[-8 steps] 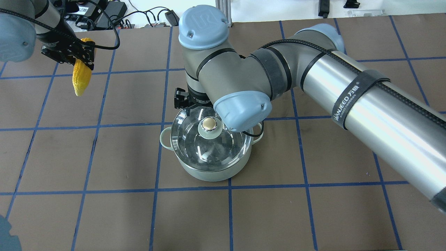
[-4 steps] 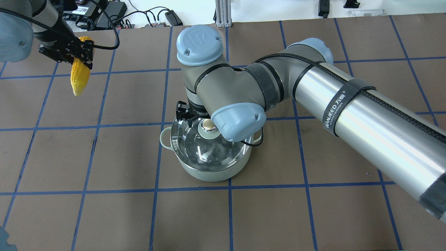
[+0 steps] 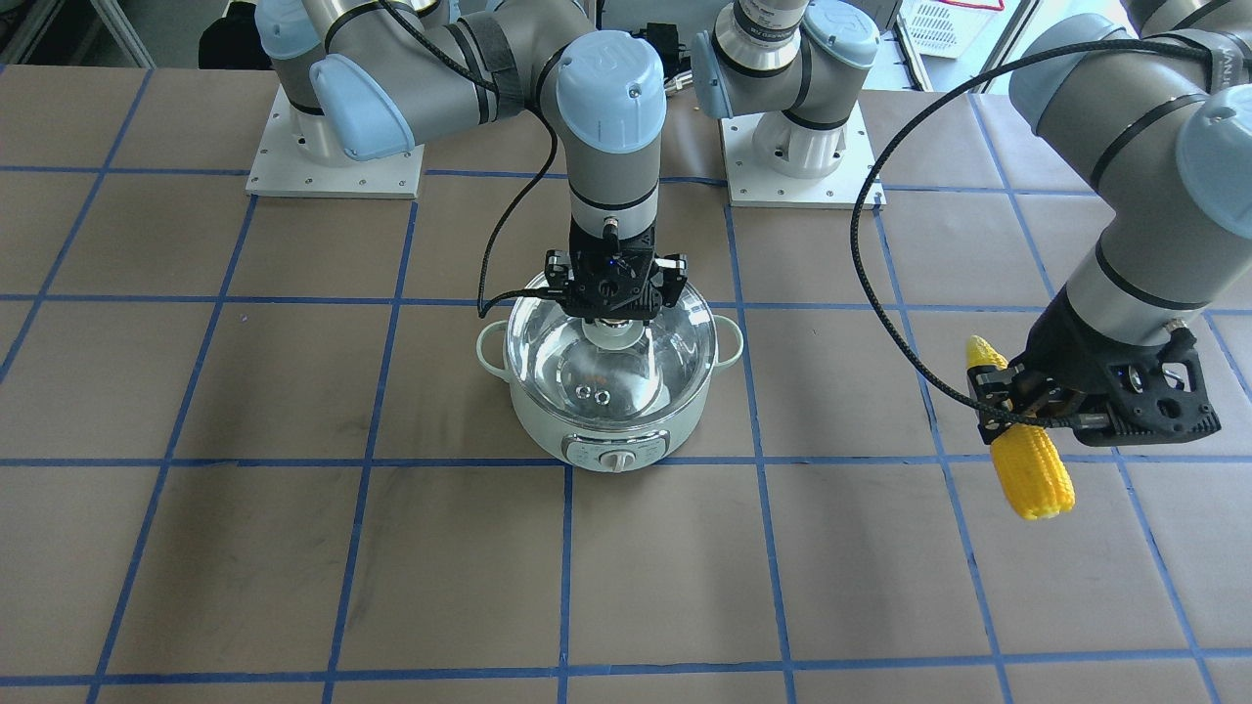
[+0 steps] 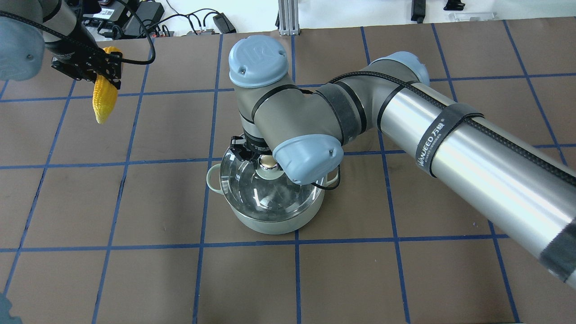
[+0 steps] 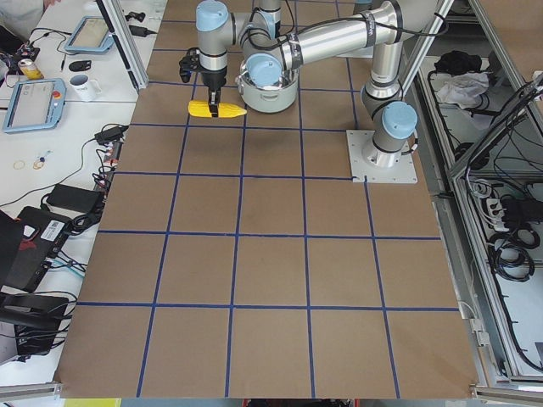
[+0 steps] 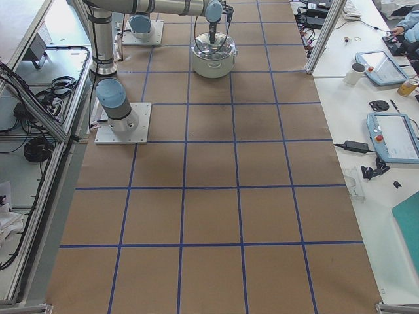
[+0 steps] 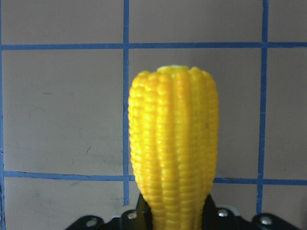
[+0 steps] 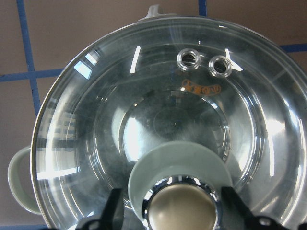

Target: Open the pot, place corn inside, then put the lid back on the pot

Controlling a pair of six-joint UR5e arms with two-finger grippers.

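Note:
The mint-green pot (image 4: 270, 222) stands mid-table with the glass lid (image 4: 265, 193) on it. In the front view its control knob (image 3: 614, 458) faces away from the robot. My right gripper (image 4: 258, 158) is open and hangs straight over the lid's knob (image 4: 269, 163). In the right wrist view its fingers (image 8: 115, 206) stand on either side of the cream-topped knob (image 8: 180, 211), not closed on it. My left gripper (image 4: 96, 72) is shut on the yellow corn (image 4: 104, 100) and holds it in the air over the table's far left, well away from the pot. The corn fills the left wrist view (image 7: 172, 148).
The brown table cover (image 4: 342, 279) carries a blue tape grid. Cables and power bricks (image 4: 135, 18) lie beyond the far edge. The right arm's elbow and forearm (image 4: 450, 148) stretch across the table's right half above the pot's side handle (image 4: 213, 177).
My right gripper has come down and nearer over the lid, so its fingers now flank the knob. The left gripper with the corn has barely moved.

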